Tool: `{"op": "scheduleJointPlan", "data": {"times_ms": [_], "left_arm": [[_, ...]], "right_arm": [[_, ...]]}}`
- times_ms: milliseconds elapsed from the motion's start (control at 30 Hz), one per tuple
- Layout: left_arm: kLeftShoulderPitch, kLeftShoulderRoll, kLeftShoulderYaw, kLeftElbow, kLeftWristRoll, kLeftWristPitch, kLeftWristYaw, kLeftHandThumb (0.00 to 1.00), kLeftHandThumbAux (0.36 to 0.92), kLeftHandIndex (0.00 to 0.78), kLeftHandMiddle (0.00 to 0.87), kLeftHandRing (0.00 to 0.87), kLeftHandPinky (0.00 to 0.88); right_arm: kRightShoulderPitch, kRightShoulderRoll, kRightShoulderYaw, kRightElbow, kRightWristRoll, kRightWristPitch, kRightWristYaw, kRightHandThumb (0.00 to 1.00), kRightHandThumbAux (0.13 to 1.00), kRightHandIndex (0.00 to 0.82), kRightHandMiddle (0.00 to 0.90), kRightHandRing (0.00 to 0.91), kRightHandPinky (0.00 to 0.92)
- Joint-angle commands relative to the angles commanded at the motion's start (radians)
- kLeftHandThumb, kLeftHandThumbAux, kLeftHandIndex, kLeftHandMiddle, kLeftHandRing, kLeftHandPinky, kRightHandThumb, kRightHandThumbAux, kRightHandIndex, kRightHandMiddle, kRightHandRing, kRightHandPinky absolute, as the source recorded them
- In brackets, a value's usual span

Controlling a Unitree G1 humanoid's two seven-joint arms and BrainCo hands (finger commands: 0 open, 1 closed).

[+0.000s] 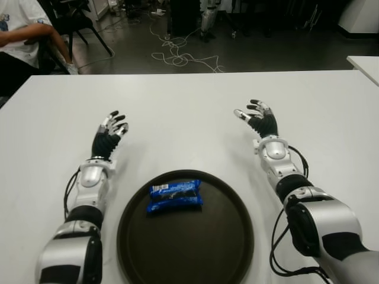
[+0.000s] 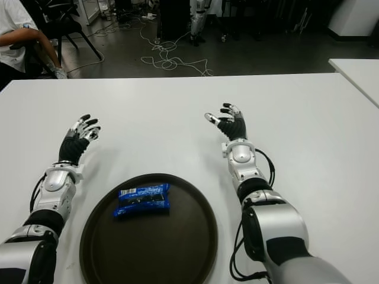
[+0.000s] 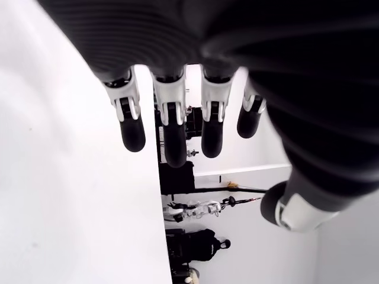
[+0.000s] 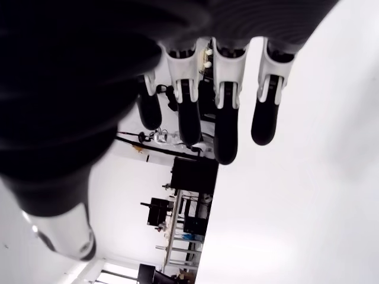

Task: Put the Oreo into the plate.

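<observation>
The blue Oreo pack (image 1: 174,196) lies inside the dark round plate (image 1: 195,254), near its far rim; the white writing on it is too small to read. The left hand (image 1: 109,133) and right hand (image 1: 257,118) show over the white table (image 1: 189,112), fingers spread, holding nothing.

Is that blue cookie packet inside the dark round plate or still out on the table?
Inside. The Oreo packet lies flat on the plate, within its rim, toward the far left part. Neither hand holds it.
</observation>
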Motion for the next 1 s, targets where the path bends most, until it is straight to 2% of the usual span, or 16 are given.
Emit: {"op": "scheduleJointPlan", "data": {"times_ms": [467,733,1000], "left_arm": [[-0.005,0.006,0.002,0.012,-0.001,0.011,-0.038,0.154,0.646,0.107,0.201,0.193,0.19],[0.001,0.006,0.002,0.008,0.0,0.007,-0.052,0.156,0.669,0.112,0.206,0.198,0.204],[0.003,0.011,-0.005,0.005,0.012,-0.004,-0.053,0.135,0.649,0.129,0.215,0.207,0.211]], "right_arm": [[0.002,0.004,-0.007,0.0,0.004,-0.012,-0.009,0.202,0.694,0.243,0.312,0.322,0.328],[0.005,0.005,-0.007,-0.001,0.003,-0.024,-0.012,0.221,0.691,0.255,0.328,0.335,0.341],[0.003,0.006,-0.011,0.0,0.006,-0.024,-0.009,0.264,0.686,0.263,0.335,0.345,0.346]]}}
